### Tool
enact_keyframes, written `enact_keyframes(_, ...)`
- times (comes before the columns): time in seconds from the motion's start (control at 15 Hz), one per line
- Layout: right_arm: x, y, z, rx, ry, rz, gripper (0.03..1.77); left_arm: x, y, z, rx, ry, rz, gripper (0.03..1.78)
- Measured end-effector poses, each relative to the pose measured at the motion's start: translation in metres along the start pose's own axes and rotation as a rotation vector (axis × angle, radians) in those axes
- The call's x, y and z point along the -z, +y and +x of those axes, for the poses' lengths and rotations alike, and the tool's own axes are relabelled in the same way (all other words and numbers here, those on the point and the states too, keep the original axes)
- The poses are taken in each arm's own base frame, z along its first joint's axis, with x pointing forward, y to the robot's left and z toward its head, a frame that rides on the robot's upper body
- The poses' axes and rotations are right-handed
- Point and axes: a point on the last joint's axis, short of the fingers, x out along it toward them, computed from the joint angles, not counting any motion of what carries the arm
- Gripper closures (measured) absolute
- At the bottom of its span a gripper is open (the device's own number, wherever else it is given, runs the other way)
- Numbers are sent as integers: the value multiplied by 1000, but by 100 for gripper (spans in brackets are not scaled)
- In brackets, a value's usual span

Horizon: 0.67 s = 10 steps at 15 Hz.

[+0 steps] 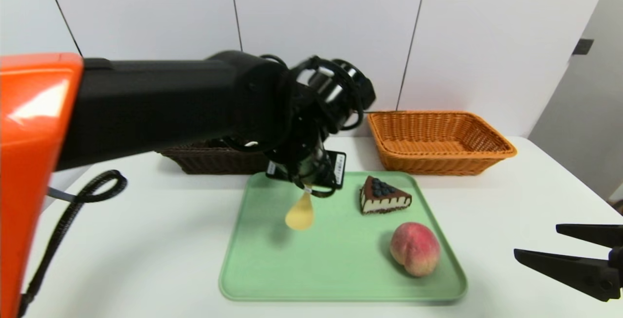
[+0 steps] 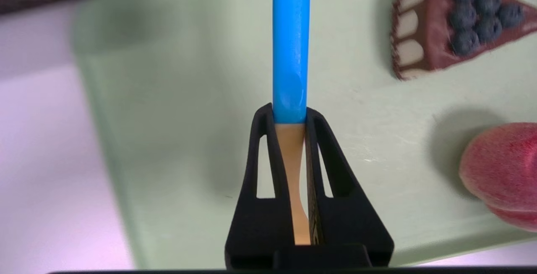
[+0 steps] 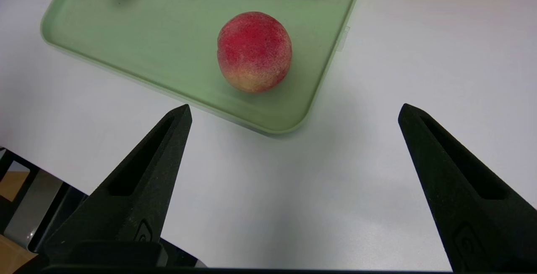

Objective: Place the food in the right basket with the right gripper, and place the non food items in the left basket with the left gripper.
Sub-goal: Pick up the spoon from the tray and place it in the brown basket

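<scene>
Two baskets stand at the back of the white desk: the dark brown left basket, mostly hidden behind our left arm, and the light orange right basket, which shows nothing inside it. In front of them lies a green tray.

Our left pincer hangs over the far left part of the tray, its two black fingers clamped on the spoon where the blue handle meets the yellow part. The spoon dangles bowl-down (clear of the tray surface, with a shadow beneath it). The blue handle is plain only in the left wrist view.

On the tray's right half we see the cake wedge with dark berries on top, and nearer to us the peach, close to the near right corner. The two are near each other but apart.

Our right pincer hovers over bare desk off the tray's near right corner, its fingers spread wide apart and holding nothing. The peach sits ahead of it, between the two tips as its wrist camera sees them.
</scene>
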Motion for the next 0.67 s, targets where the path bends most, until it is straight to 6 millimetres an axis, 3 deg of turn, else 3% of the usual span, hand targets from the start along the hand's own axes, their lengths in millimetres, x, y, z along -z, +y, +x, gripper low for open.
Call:
enact_keyframes(0.27, 0, 0, 0, 0, 1, 0, 10, -40, 65, -30, -60, -144, 172, 165)
enact_keyframes(0.47, 0, 0, 0, -1, 1, 0, 10, -58, 106, -33, -98, -188, 335, 165)
enact_keyframes(0.67, 1, 0, 1, 0, 5, 1, 10, -69, 134, -29, -123, -207, 520, 165)
